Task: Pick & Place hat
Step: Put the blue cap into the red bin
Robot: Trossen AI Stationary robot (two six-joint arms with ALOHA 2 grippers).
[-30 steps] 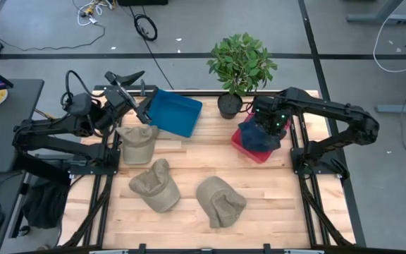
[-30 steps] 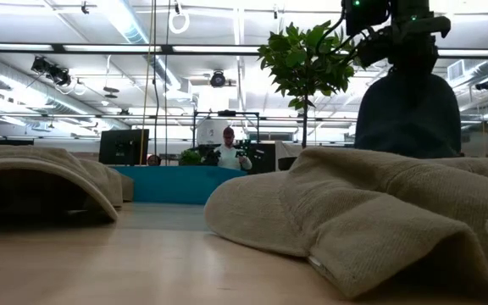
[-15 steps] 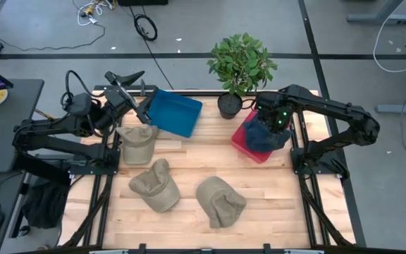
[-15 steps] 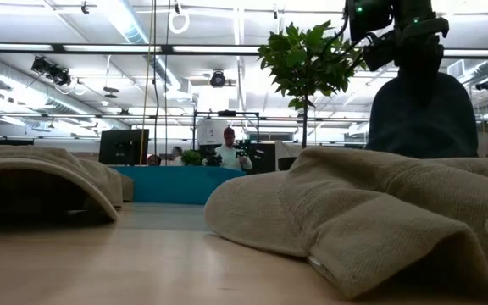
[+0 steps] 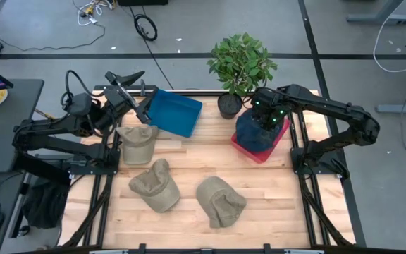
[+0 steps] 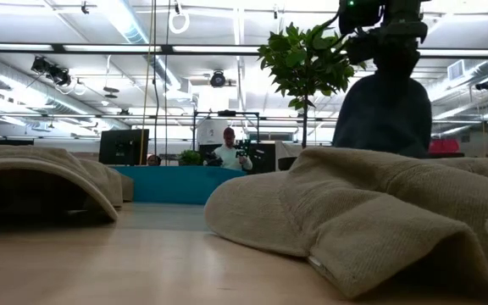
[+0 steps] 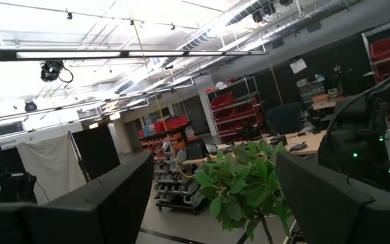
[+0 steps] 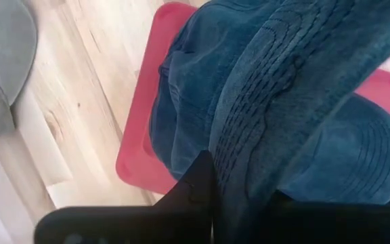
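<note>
Hat (image 5: pixel 256 132) of dark blue fabric, with a stitched brim, hangs from the right gripper (image 5: pixel 267 116), whose fingers are clamped together on its cloth. It is above the red tray (image 5: pixel 268 148) at about 2 o'clock on the desk (image 5: pixel 189 166), beside the potted plant (image 5: pixel 242 65). Its long axis goes down from the gripper, lower part bunched over the tray. Left gripper (image 5: pixel 134 82) waits at 10 o'clock near the blue tray (image 5: pixel 175 111), fingers apart. Three tan hats (image 5: pixel 220 201) lie on the desk.

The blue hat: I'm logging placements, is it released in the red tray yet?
Not released. The right pincer is shut on the blue hat, which hangs over the red tray.
</note>
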